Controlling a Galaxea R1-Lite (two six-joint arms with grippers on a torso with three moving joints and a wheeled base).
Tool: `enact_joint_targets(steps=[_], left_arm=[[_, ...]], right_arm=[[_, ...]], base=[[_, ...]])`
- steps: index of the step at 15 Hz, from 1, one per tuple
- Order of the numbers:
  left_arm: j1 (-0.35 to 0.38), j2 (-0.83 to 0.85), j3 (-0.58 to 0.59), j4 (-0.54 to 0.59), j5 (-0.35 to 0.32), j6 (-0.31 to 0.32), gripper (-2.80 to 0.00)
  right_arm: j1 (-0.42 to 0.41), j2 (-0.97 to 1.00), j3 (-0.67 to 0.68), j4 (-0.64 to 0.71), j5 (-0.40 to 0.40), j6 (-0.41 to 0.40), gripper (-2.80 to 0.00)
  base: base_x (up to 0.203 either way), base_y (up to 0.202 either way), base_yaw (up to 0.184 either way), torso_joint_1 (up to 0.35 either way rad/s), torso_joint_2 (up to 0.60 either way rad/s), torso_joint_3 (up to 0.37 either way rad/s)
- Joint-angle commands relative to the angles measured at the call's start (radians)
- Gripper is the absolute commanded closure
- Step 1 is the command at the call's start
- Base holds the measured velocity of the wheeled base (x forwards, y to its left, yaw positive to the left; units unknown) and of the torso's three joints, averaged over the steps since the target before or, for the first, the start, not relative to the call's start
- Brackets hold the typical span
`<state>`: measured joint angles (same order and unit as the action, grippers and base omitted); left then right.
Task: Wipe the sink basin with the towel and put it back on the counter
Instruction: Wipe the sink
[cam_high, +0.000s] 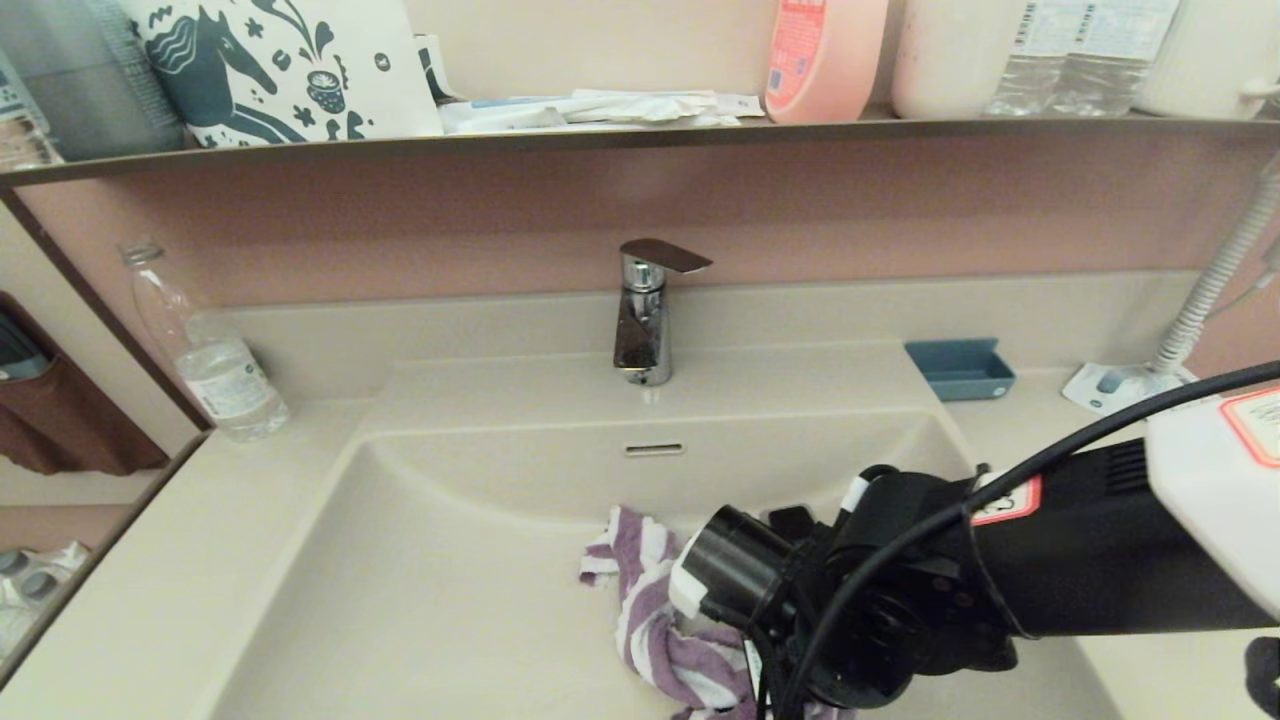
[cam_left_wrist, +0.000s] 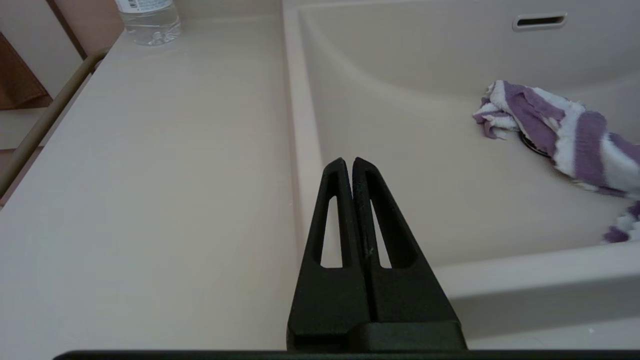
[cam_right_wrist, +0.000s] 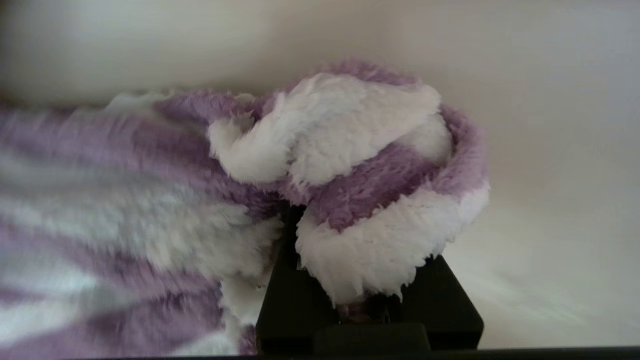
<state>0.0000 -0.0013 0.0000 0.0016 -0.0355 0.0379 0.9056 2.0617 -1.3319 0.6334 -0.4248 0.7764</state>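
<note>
The purple-and-white striped towel (cam_high: 645, 610) lies bunched on the floor of the cream sink basin (cam_high: 430, 560), right of its middle. It partly covers the chrome drain (cam_left_wrist: 531, 145). My right arm (cam_high: 900, 590) reaches down into the basin from the right. Its gripper (cam_right_wrist: 345, 210) is shut on a fold of the towel (cam_right_wrist: 360, 165), and the fluffy cloth hides the fingertips. My left gripper (cam_left_wrist: 348, 161) is shut and holds nothing; it hangs over the basin's left rim beside the counter (cam_left_wrist: 150, 175). The head view does not show it.
A chrome faucet (cam_high: 645, 310) stands behind the basin above the overflow slot (cam_high: 654, 449). A clear water bottle (cam_high: 215, 370) stands at the counter's back left. A small blue tray (cam_high: 960, 368) and a hose holder (cam_high: 1120, 385) sit back right. A dark-edged shelf (cam_high: 600, 135) runs overhead.
</note>
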Motion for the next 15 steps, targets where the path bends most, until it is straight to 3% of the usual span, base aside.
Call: enact_joint_targets(steps=[1,6,10,15], left_arm=[[0.0,0.001,0.0,0.0,0.0,0.0,0.0],[0.0,0.001,0.0,0.0,0.0,0.0,0.0],[0.0,0.001,0.0,0.0,0.0,0.0,0.0],[0.0,0.001,0.0,0.0,0.0,0.0,0.0]], right_arm=[[-0.007,-0.113,-0.004,0.041,0.007,0.004,0.0],[-0.058,-0.285,-0.01,0.19,0.015,-0.016,0.0],[-0.177,-0.369,-0.089,0.171,0.009,-0.104,0.0],[-0.242,-0.346,-0.11,-0.206,0.043,-0.189,0.0]], base=[[0.0,0.0,0.0,0.0,0.0,0.0],[0.0,0.0,0.0,0.0,0.0,0.0],[0.0,0.0,0.0,0.0,0.0,0.0],[0.0,0.0,0.0,0.0,0.0,0.0]])
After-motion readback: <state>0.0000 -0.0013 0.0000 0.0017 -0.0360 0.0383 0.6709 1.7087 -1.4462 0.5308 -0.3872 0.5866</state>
